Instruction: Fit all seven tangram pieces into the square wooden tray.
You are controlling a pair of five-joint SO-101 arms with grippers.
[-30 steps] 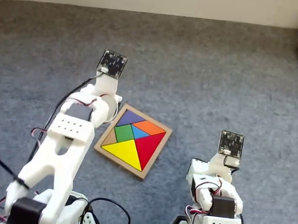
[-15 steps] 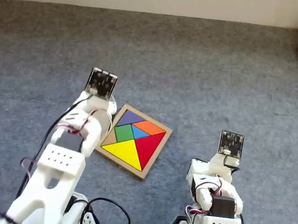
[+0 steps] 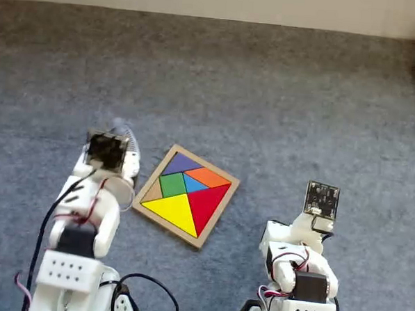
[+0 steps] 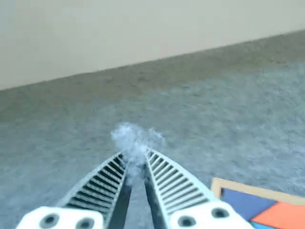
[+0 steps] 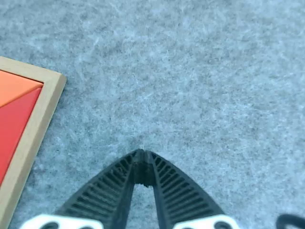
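The square wooden tray point(image 3: 215, 222) lies on the carpet between the two arms. It holds purple point(image 3: 179, 164), orange point(image 3: 208, 176), blue point(image 3: 195, 184), green point(image 3: 171, 185), yellow point(image 3: 172, 209) and red point(image 3: 209, 204) pieces. A tan triangle point(image 3: 152, 191) fills its left corner; I cannot tell whether it is a piece or bare wood. My left gripper point(image 4: 136, 160) is shut on nothing, raised to the left of the tray point(image 4: 217, 183). My right gripper point(image 5: 141, 155) is shut and empty over bare carpet, to the right of the tray's rim point(image 5: 33, 138).
Grey carpet point(image 3: 280, 96) covers the whole floor, with open room behind and to the right of the tray. A pale wall point(image 4: 143, 33) runs along the far edge. The right arm point(image 3: 299, 272) sits folded near the front edge.
The left arm has pulled back from the tray's far-left corner, moving left and toward the front. The right arm and the tray have not moved.
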